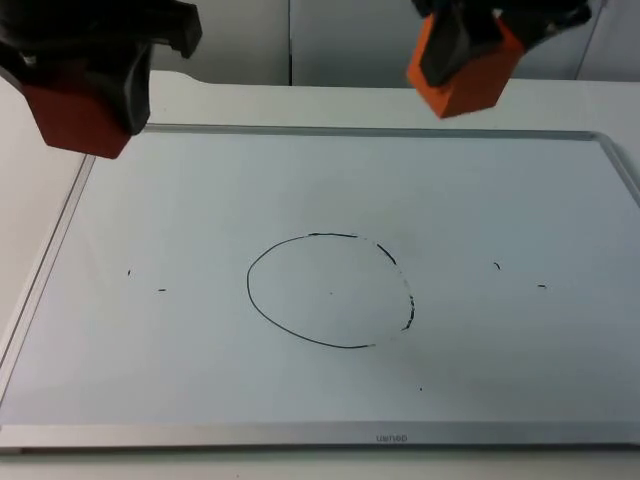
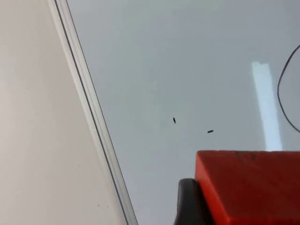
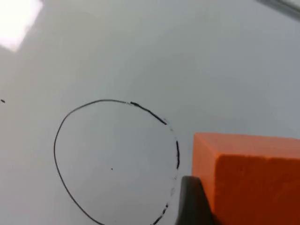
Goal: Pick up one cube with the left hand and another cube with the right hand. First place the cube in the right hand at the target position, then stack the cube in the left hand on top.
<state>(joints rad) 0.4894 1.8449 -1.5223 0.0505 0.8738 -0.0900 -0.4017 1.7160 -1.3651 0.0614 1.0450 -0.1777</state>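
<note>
A: The orange foam cube (image 1: 466, 70) is pinched in the right gripper (image 1: 470, 40), held high beyond the hand-drawn black circle (image 1: 330, 291) on the white table (image 1: 520, 400).

B: It should be lowered level onto the centre. The red foam cube (image 1: 75, 118) is clamped in the waiting left gripper (image 1: 85, 75).

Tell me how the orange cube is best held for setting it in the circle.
As the right gripper has it now: fingers on two opposite flat side faces of the orange cube, from above. That leaves its underside free to land flat in the circle. The left gripper holds the red cube alike.
</note>
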